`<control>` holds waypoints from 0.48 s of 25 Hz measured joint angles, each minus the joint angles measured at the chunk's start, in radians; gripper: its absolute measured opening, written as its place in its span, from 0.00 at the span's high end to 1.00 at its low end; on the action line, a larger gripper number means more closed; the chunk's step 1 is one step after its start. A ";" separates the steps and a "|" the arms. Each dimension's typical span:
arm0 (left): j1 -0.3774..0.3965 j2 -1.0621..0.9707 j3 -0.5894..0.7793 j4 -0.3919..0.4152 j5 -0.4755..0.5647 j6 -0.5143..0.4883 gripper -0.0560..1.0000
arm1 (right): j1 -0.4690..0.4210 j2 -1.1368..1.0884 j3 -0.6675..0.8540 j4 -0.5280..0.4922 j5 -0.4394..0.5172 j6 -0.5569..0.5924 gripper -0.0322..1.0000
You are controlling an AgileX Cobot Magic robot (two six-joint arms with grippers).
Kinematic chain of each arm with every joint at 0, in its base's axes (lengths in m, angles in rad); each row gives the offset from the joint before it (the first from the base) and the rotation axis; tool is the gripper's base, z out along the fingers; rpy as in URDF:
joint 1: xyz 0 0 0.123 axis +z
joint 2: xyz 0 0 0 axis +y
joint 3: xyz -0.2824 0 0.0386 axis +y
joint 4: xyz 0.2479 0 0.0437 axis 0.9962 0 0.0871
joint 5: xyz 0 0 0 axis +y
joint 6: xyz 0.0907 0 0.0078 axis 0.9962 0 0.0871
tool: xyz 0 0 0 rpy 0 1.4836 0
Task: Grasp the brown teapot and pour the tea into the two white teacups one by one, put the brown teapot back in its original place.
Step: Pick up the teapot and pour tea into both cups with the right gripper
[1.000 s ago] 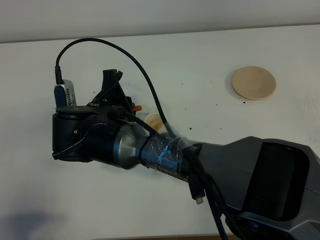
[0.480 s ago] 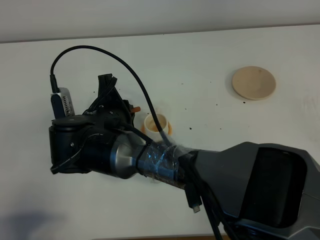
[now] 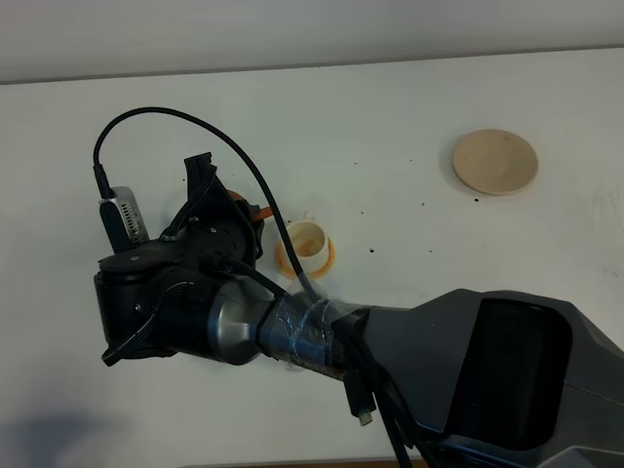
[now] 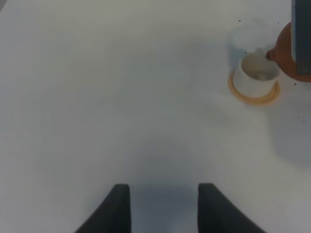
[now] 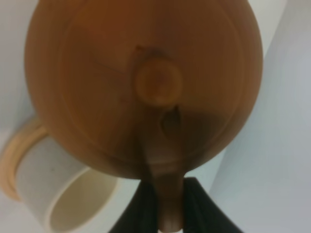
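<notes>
My right gripper [image 3: 207,185] reaches across to the left of the table and is shut on the straight handle of the brown teapot [image 5: 146,87], held above the table. In the high view only a sliver of the teapot [image 3: 246,207] shows behind the wrist. A white teacup [image 3: 307,242] stands on an orange coaster [image 3: 330,261] just right of it. The left wrist view shows a teacup [image 4: 256,74] on a coaster beside the teapot's spout [image 4: 268,55]. The right wrist view shows a teacup [image 5: 63,199] below the pot. I see only one cup per view. My left gripper [image 4: 163,208] is open and empty. The beige saucer [image 3: 495,162] lies bare at the far right.
My right arm [image 3: 439,361] covers much of the table's front and middle in the high view. The white table [image 3: 390,117] ends at a wall along the back. Small dark specks lie between the cup and the saucer.
My right arm has swung left and toward the front with the teapot. The teacup on its coaster, half hidden before, now shows more fully.
</notes>
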 joint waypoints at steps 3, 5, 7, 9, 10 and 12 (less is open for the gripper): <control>0.000 0.000 0.000 0.000 0.000 0.000 0.60 | 0.000 0.002 0.000 -0.007 -0.001 0.000 0.84; 0.000 0.000 0.000 0.000 0.000 0.000 0.60 | 0.000 0.002 0.000 -0.017 -0.004 -0.001 0.84; 0.000 0.000 0.000 0.000 0.000 -0.001 0.60 | 0.000 0.003 0.000 -0.034 -0.007 -0.001 0.84; 0.000 0.000 0.000 0.000 0.000 -0.001 0.60 | 0.000 0.003 0.000 -0.046 -0.008 -0.001 0.84; 0.000 0.000 0.000 0.000 0.000 -0.001 0.60 | 0.000 0.003 0.000 -0.051 -0.008 -0.001 0.84; 0.000 0.000 0.000 0.000 0.000 -0.001 0.60 | 0.000 0.003 0.000 -0.055 -0.008 -0.008 0.84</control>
